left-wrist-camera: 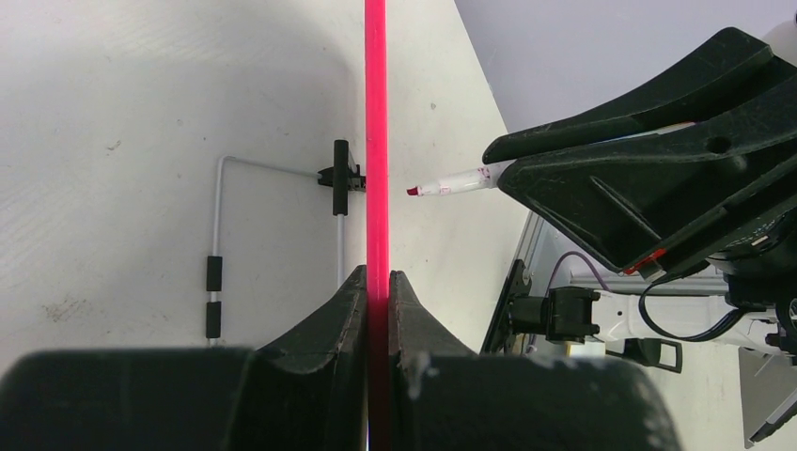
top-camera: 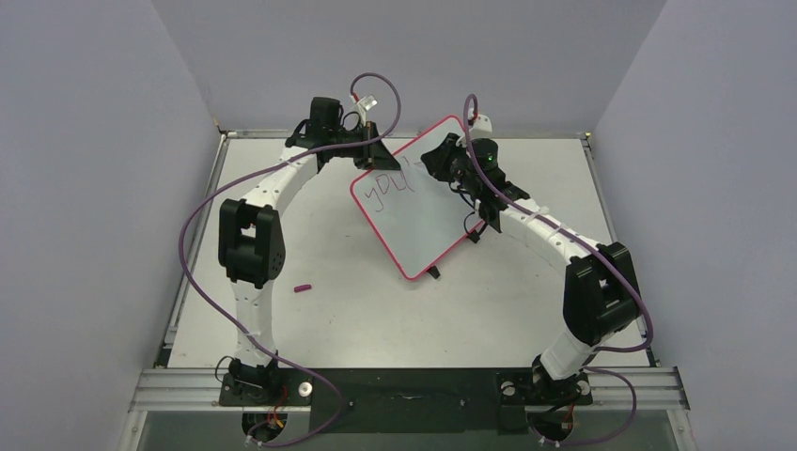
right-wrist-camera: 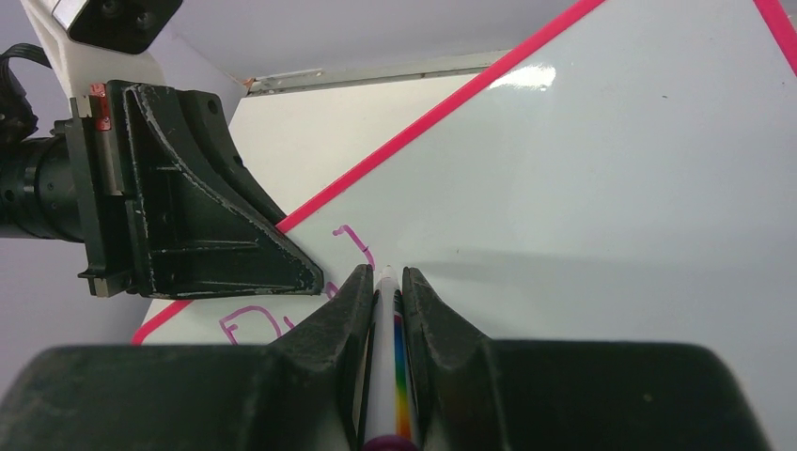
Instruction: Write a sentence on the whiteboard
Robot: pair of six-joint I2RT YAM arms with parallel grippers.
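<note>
Robotics lab cell, folks: left arm [top-camera: 249,246], right arm [top-camera: 594,293] bolted at an aluminium rail [top-camera: 183,385], purple cables [top-camera: 188,246] looping, bare grey walls [top-camera: 94,141] boxing the white surface [top-camera: 376,315].

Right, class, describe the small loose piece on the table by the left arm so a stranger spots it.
Start at the white table, then find the left arm's large black joint block. Just right of its lower end lies a tiny magenta stub, perhaps a pen cap. Unlike the red-rimmed whiteboard beyond, it lies alone, in no gripper.
</note>
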